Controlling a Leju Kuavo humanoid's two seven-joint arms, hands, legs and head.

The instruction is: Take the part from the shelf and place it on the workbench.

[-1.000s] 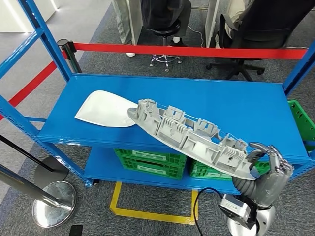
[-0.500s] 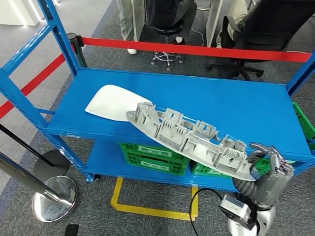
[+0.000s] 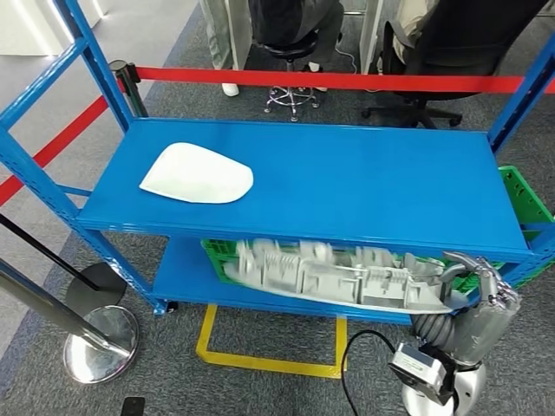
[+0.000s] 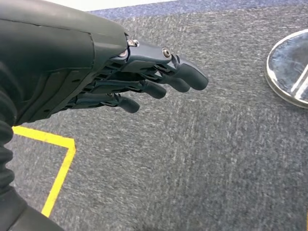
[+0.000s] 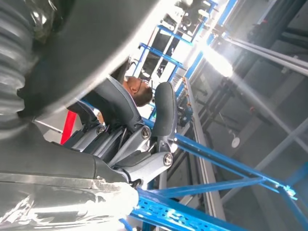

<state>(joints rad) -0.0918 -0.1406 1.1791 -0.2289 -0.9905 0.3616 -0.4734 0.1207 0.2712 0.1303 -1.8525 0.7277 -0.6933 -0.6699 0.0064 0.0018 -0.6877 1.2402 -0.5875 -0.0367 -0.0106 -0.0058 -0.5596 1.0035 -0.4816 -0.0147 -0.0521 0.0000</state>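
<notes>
A long grey ribbed plastic part (image 3: 334, 276) hangs in front of the blue shelf (image 3: 367, 186), below its top deck and clear of it. My right hand (image 3: 481, 299) grips its right end from underneath at the lower right of the head view. Seen from the right wrist, the fingers (image 5: 160, 125) curl over the part's pale underside (image 5: 61, 211). My left hand (image 4: 109, 67) hangs beside me over grey carpet, fingers straight and holding nothing. A white curved panel (image 3: 196, 174) lies on the left of the top deck.
Green crates (image 3: 275, 260) sit on the lower deck. A red barrier tape (image 3: 327, 81) runs behind the shelf, with seated people beyond. A stanchion base (image 3: 98, 342) stands at the lower left, and a yellow floor line (image 3: 262, 360) runs in front of the shelf.
The grey part has come off the top deck and now hangs lower, in front of the shelf edge, more level. The view has shifted slightly; the white panel stays on the deck.
</notes>
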